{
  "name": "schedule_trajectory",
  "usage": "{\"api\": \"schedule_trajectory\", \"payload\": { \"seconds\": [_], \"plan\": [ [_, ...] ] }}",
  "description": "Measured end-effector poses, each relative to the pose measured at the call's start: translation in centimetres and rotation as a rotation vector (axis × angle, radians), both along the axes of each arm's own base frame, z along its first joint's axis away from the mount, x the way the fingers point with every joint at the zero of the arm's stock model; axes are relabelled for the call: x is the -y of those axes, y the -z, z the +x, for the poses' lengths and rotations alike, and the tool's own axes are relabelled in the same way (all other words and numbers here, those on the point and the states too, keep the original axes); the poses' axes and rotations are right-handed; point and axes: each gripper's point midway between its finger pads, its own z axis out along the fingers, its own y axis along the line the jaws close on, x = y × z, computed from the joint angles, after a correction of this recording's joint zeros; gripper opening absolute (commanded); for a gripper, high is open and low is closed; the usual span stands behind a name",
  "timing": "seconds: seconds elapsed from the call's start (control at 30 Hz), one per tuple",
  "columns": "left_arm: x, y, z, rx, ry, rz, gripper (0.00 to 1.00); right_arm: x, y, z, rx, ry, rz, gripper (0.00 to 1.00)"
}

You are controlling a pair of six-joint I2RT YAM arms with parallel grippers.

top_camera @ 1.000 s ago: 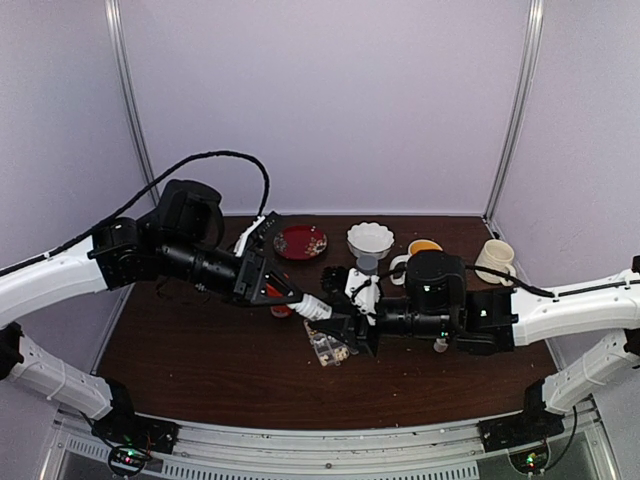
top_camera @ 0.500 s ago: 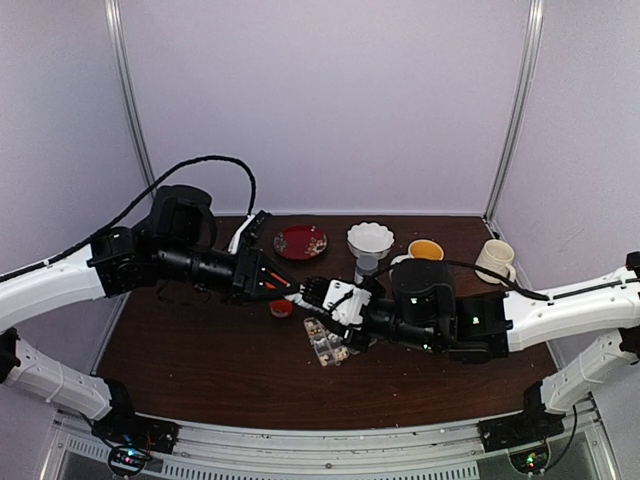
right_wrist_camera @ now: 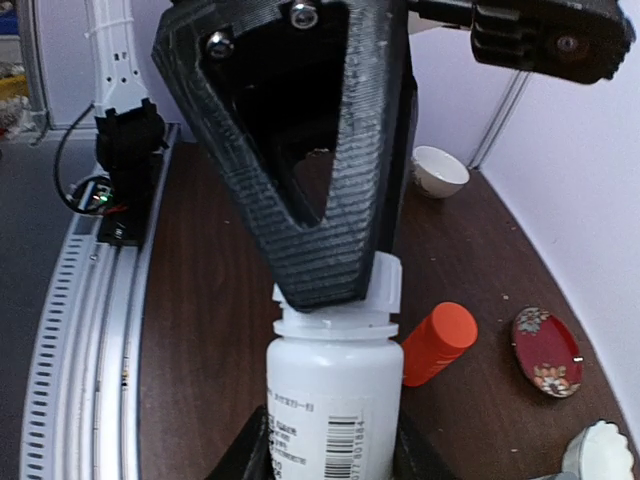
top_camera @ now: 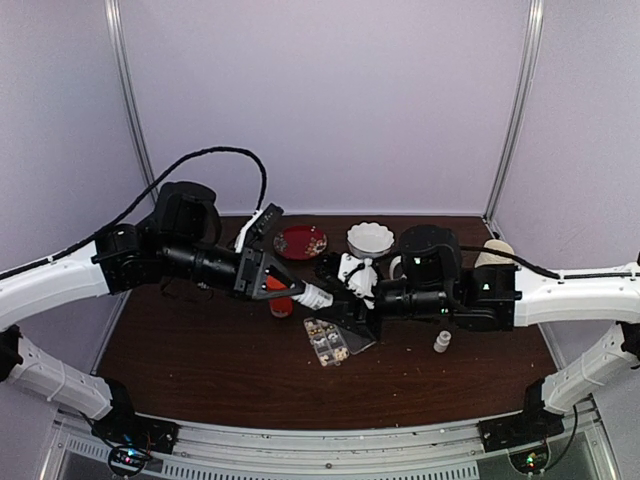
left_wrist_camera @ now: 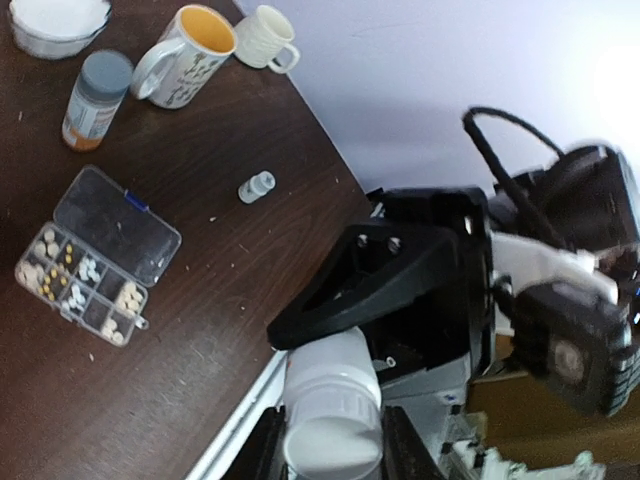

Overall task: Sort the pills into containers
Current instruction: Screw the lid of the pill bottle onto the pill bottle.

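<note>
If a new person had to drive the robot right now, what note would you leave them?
Left gripper: shut on the cap of the white bottle, in the air.
Right gripper: shut on that bottle's body.
Pill box: on the table, lid open, pills in several cells.
Done: some pills sorted; cap not off yet.
Left: probably get the cap off and sort more pills into the cells.
</note>
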Motion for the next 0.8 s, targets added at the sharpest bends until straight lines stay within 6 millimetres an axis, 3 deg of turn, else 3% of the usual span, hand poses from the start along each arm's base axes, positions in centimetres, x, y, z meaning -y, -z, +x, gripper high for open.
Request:
{"api": "schedule_trajectory", "payload": {
  "seconds": [0.17, 0.33, 0.6, 0.8],
  "plan": [
    [0.2, -1.0, -1.4, 0.256, 0.145, -0.014, 0.03, -0.1, -0.9, -1.9, -0.197, -0.132, 0.032, 0.00],
    [0.4, -2.7, -3.1, 0.593, 0.338, -0.088, 0.04, 0.0, -2.4, -3.8, -0.336, -0.245, 0.089, 0.00],
    [0.5, -4.6, -7.8, 1.220, 0.769, -0.320, 0.00, 0.6, -4.6, -8.0, -0.522, -0.452, 0.128, 0.00],
    [0.9, -4.5, -8.3, 1.446, 0.942, -0.292, 0.00, 1.0, -4.9, -8.9, -0.656, -0.478, 0.116, 0.00]
  ]
}}
